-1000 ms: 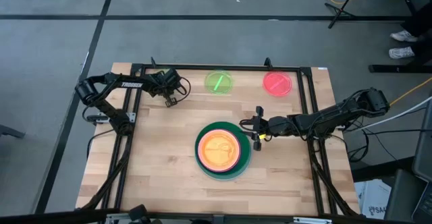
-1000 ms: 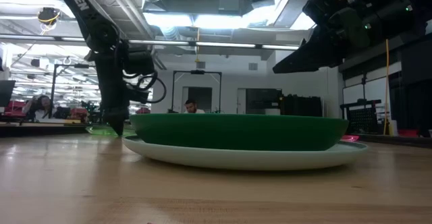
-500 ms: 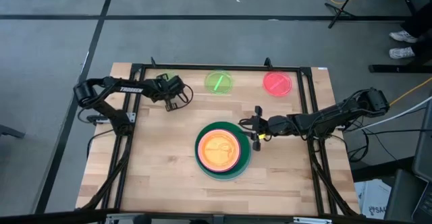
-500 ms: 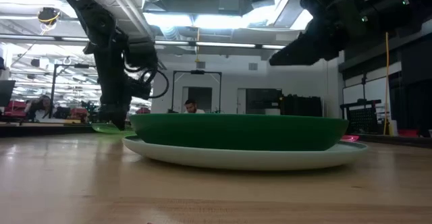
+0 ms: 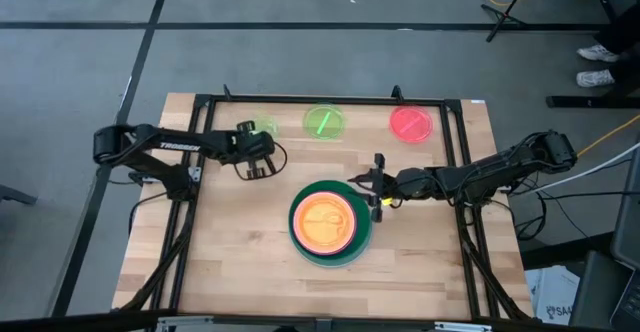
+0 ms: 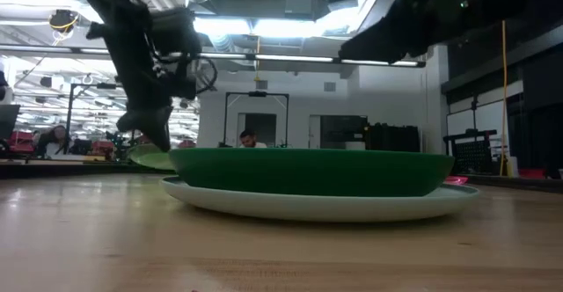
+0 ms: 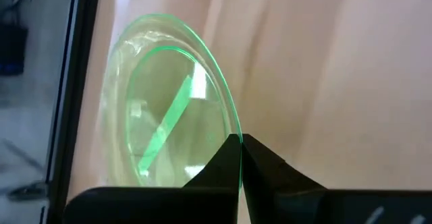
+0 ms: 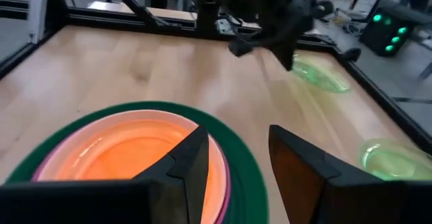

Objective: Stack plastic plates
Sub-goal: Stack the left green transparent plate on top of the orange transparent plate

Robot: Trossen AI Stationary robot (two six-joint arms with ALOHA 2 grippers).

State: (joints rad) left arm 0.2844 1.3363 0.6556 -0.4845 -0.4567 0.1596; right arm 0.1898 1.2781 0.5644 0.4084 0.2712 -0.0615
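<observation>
Between the tabletop's [image 5: 240,262] far-left edge and the stack [image 5: 330,222], a lime-green plate [image 7: 169,109] is being held clenched by the left gripper [image 5: 255,162], while the right gripper [image 5: 368,184], released, is being kept just beside the stack.

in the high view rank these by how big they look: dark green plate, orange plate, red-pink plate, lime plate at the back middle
1. dark green plate, widest, on the whitish plate at the bottom of the stack
2. orange plate, nested on top
3. red-pink plate and lime plate: these look about alike, so no ranking between them.
</observation>
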